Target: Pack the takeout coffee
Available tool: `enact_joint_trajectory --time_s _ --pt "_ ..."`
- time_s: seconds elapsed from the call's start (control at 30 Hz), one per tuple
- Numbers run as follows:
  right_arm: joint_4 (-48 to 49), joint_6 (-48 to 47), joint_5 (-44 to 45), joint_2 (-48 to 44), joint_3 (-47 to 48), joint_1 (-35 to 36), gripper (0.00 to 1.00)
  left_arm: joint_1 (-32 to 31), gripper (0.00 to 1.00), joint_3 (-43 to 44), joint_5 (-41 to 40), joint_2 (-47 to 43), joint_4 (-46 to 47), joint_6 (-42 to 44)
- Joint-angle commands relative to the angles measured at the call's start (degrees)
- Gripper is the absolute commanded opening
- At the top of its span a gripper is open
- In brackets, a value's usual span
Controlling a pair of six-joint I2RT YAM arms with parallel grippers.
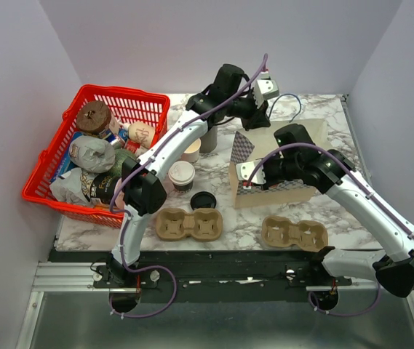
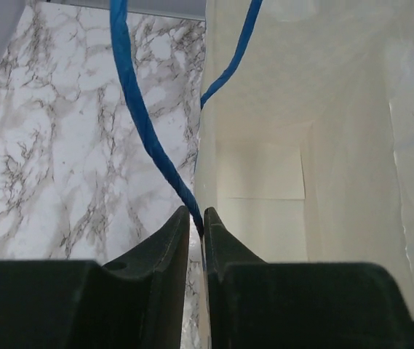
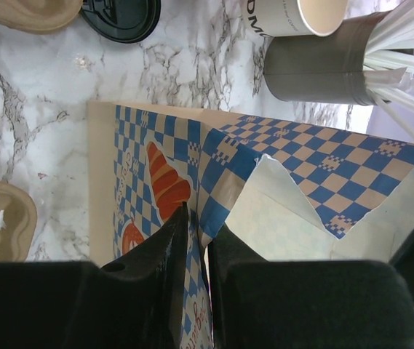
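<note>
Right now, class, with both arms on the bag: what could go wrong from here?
1. Left jaws and right jaws pinch only thin paper bag edges; pulling apart could tear it or slip.
2. The takeout coffee stands among the cream cup, black lid and straw holder; reaching in could topple something.

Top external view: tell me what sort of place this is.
Probably a lab cell staged as a café takeout counter: white walls box in a marble-pattern table, two robot arms are bolted at its edge, and props include pulp cup carriers, a paper bag and a lidded coffee cup.
</note>
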Motion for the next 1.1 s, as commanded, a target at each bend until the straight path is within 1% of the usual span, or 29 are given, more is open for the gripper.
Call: enact_joint_trajectory --time_s 0.0,0.03,0.07,0.13,0.17,0.2,0.27,0.3,0.33,0.37,0.4,0.43,0.5,0.6,0.67,0.73,0.83,0.87,0.9,0.97,1.0,1.07 --pt "0.79 1.33 -0.19 0.55 1.70 0.34 0.24 -0.26 0.11 1.41 3.46 0.47 3.21 -3.23" --pt "0.79 1.51 -0.19 0.55 1.70 0.34 0.24 -0.26 0.06 1.24 3.46 0.38 3.65 -3.75" --pt "0.96 1.95 -0.28 0.64 1.52 0.34 0.24 -0.26 0.05 1.06 3.37 0.21 4.26 -4.11" --pt "1.05 2.56 -0.19 0.90 1.96 0.34 0.25 -0.26 0.00 1.06 3.02 0.03 4.09 -3.85" --pt "1.23 4.04 0.07 0.99 2.40 0.34 0.26 -0.26 0.00 0.97 2.58 -0.32 3.66 -3.50" --pt "1.92 5.45 0.68 1.08 3.79 0.34 0.32 -0.08 0.00 0.89 2.32 -0.50 3.22 -2.02" --pt "2.11 9.66 1.56 1.43 5.99 0.25 0.38 0.09 0.00 0.28 1.79 -1.46 2.60 -0.34" --pt "1.67 11.08 2.09 1.61 9.05 0.25 0.48 0.35 0.00 -0.16 1.18 -1.90 2.42 0.97" --pt "1.06 12.66 2.27 1.69 10.47 0.25 0.55 0.79 0.00 -0.52 0.74 -2.25 2.60 1.60" --pt "0.36 16.15 2.18 2.13 12.31 0.25 0.61 1.06 0.00 -0.96 0.39 -2.86 2.42 2.13" --pt "-1.65 17.84 1.40 2.13 13.81 0.25 0.71 1.32 0.00 -1.05 -0.31 -3.13 2.42 2.57" --pt "-2.89 19.25 0.69 2.13 16.44 0.17 0.73 1.93 0.00 -1.13 -0.49 -3.31 2.42 3.01" --pt "-7.01 23.03 -1.50 1.35 18.21 0.17 0.76 2.55 0.00 -1.14 -0.67 -3.75 2.69 3.18" --pt "-10.97 25.85 -3.87 -2.06 18.66 -0.36 0.75 3.69 0.00 -1.05 -1.29 -4.10 3.12 3.89" --pt "-12.91 25.77 -4.76 -4.27 16.04 -0.88 0.74 4.13 0.00 -0.79 -1.37 -4.10 3.04 3.89" --pt "-17.30 25.07 -6.25 -7.43 13.93 -1.24 0.72 4.58 0.00 -0.61 -1.37 -4.10 3.13 4.15" --pt "-21.35 23.75 -6.96 -12.17 7.52 -1.50 0.67 4.84 0.00 -0.52 -1.46 -4.28 3.48 4.59" --pt "-21.62 22.79 -7.05 -13.41 5.76 -1.50 0.66 4.93 0.00 -0.52 -1.29 -4.10 3.83 4.33" --pt "-21.62 22.35 -7.05 -14.55 2.00 -1.42 0.66 4.93 0.00 -0.52 -1.03 -3.93 3.83 3.72" --pt "-21.27 21.29 -6.09 -17.10 -1.27 -1.50 0.65 4.84 0.00 -0.61 -0.67 -3.49 4.18 2.93" --pt "-21.45 20.76 -5.56 -17.55 -4.68 -1.42 0.64 4.93 0.00 -0.78 -0.32 -3.31 4.35 2.31" --pt "-21.71 18.92 -3.71 -18.69 -7.95 -1.50 0.63 4.84 0.00 -1.31 -0.06 -3.31 5.05 0.91"
